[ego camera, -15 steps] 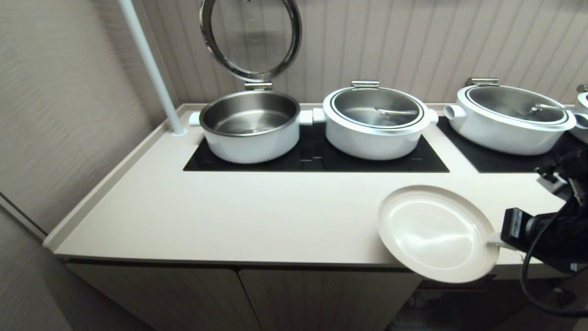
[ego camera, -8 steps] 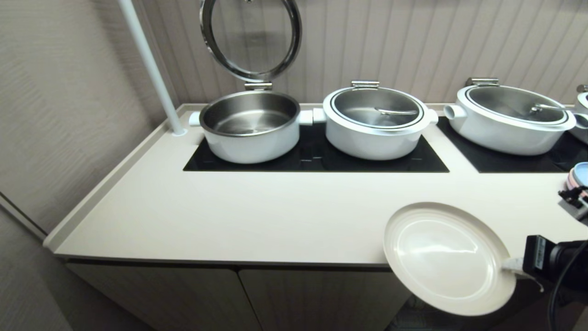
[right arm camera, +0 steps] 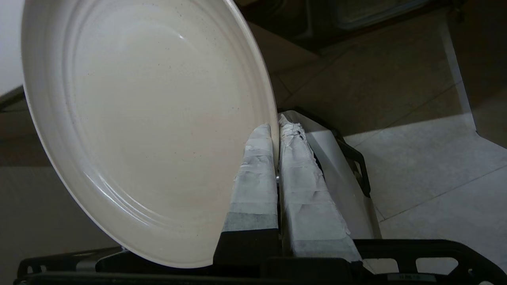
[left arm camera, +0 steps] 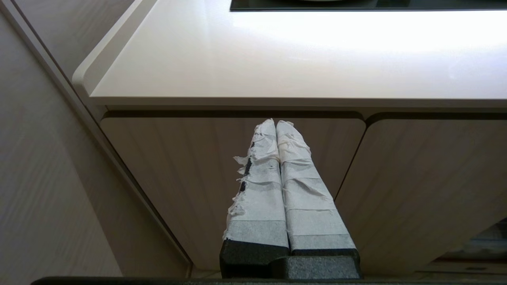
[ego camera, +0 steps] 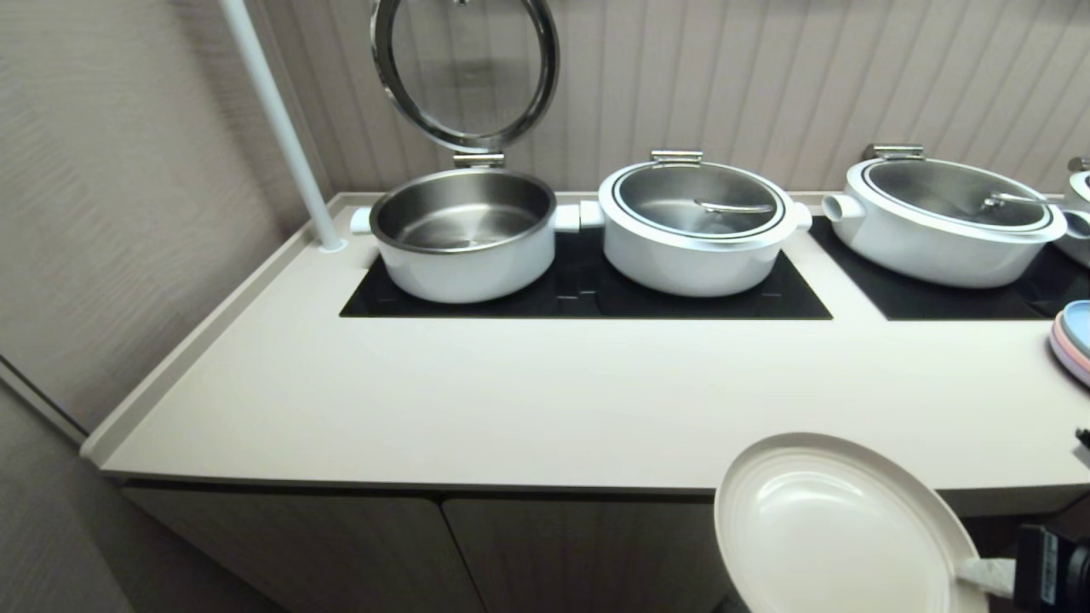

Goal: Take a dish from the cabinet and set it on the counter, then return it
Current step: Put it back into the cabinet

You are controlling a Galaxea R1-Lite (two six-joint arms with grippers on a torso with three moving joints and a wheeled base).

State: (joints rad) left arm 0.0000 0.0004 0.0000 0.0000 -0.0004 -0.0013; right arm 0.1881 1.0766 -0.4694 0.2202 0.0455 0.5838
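dish (ego camera: 839, 532): off-white round plate with a low raised rim, held in the air off the front edge of the counter, out past its lip and lower than the worktop, near the counter's right end; tilted, its face turned up toward the head camera
right gripper (right arm camera: 276, 128): taped fingers pinch the dish's rim, one finger on each face of the plate; it sits at the side of the dish away from the counter's left end
counter (ego camera: 477, 400): long cream worktop with a raised lip; the dish does not rest on it
cooktop (ego camera: 588, 294): black glass strip set into the counter toward the wall
pots (ego camera: 464, 230): four white pots stand on the cooktop; the left one has its lid swung up, the next two are covered
pink-and-blue plates (ego camera: 1075, 339): stacked on the counter at its right end
left gripper (left arm camera: 276, 123): taped fingers pressed together, empty, low in front of the ribbed cabinet door (left arm camera: 190, 174) under the counter's left end
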